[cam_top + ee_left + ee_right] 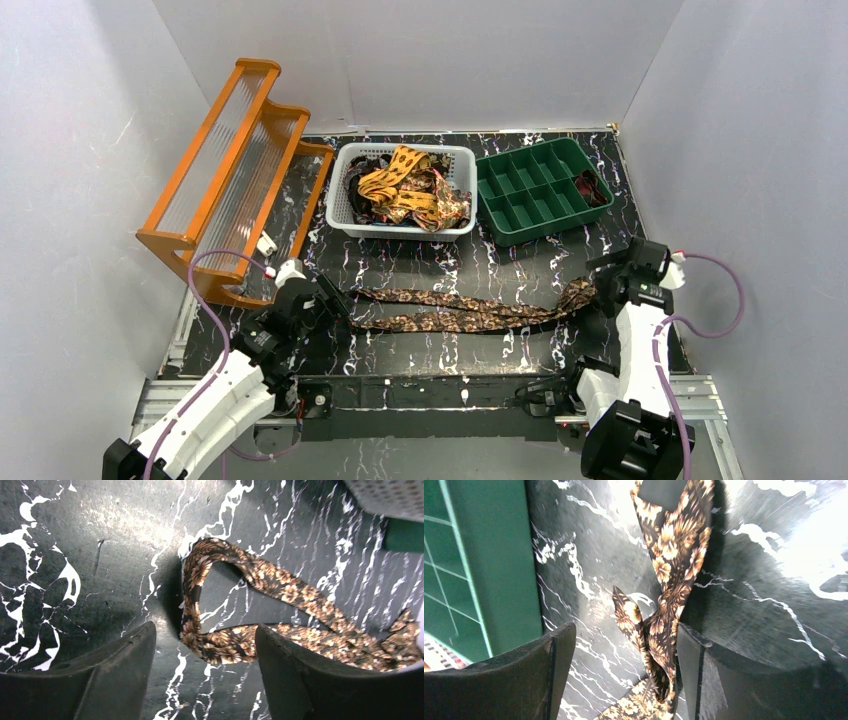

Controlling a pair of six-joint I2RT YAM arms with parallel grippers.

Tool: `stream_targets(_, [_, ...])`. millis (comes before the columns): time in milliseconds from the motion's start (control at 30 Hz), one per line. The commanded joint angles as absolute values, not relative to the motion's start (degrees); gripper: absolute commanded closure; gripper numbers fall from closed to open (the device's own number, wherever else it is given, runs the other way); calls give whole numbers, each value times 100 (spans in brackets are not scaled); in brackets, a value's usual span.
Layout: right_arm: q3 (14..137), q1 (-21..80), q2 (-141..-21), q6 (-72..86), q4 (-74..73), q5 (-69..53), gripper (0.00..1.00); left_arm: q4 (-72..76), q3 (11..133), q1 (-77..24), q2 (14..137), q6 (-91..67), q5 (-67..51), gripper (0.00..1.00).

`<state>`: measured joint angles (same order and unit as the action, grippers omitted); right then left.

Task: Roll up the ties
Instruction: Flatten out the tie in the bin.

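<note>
I judge the tie point(470, 310) light, limp and likely slippery on the table point(450, 265). It will sag and unroll unless I pinch it flat near one end. It is brown-black with tan flowers and lies doubled between my pincers. My left pincer point(205, 630) stands apart over the folded bend. My right pincer point(624, 630) stands apart too, the loose ends between its fingers.

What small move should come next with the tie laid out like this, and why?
Probably close the left tool on the folded end of the tie and start rolling. It lies doubled flat on the table, its loop between that tool's open jaws; the right tool is open too.
</note>
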<state>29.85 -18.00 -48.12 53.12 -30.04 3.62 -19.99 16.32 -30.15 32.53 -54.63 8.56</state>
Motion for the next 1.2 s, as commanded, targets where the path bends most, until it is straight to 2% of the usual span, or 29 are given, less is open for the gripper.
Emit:
stream_targets(0, [4200,-1837,-4874,5239,-4478,1648,18,-2831,2175,-3015,3262,-5674,1230,27])
stream_targets(167, [4499,-1833,-4920,4497,-4212,575,17,-2987,2536,-3015,3387,-5424,1303,15])
stream_targets(233, [4450,-1837,-5073,4498,-4329,458,13,-2969,2629,-3015,3523,-5227,1348,3])
stream_targets(367, [4313,-1837,-5403,4624,-4799,768,9,-2893,2828,-3016,4182,-4968,1116,2])
stream_targets(467, [4124,-1837,-5468,4474,-4590,162,12,-2607,2955,-3015,4582,-4777,799,2])
stream_targets(800, [3594,-1837,-6485,4655,-4058,35,15,-2435,3220,-3015,4671,-4286,536,2])
stream_targets(933, [3476,-1837,-6947,4484,-3514,-121,21,-2436,3120,-3015,4693,-4387,605,2])
stream_targets(1033, [3489,-1837,-7257,4347,-2912,-185,34,-2394,3047,-3015,4712,-4431,645,2])
stream_targets(1167, [3851,-1838,-7863,4188,-2767,335,49,-2353,3056,-3015,4808,-4437,620,2])
